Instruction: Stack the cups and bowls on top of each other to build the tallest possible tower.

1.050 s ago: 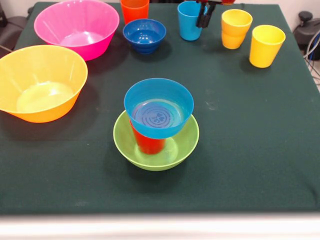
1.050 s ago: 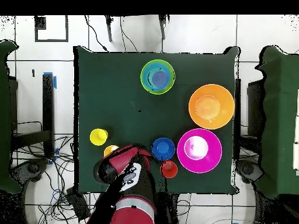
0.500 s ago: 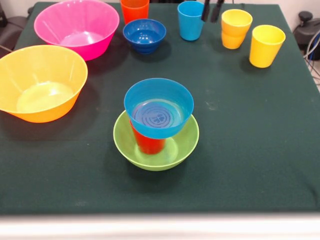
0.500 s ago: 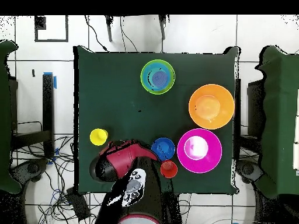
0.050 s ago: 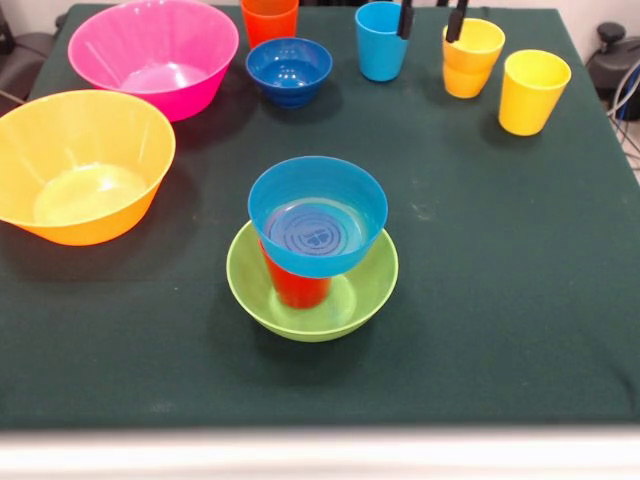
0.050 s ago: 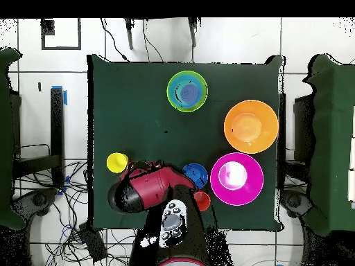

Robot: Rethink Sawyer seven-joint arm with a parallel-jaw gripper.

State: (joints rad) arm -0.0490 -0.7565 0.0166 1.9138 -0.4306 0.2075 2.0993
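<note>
Hand (image 5: 431, 20) spread wide, hovering between the light blue plastic cup (image 5: 381, 40) and the yellow plastic cup (image 5: 471, 57); best centre squarely over one rim before dropping.

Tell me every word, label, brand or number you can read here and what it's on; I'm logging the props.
No readable text in either view.
light blue bowl: an embossed round mark on the inside bottom, too blurred to read.
The other bowls, the cups and the green table cover: no print visible.
</note>
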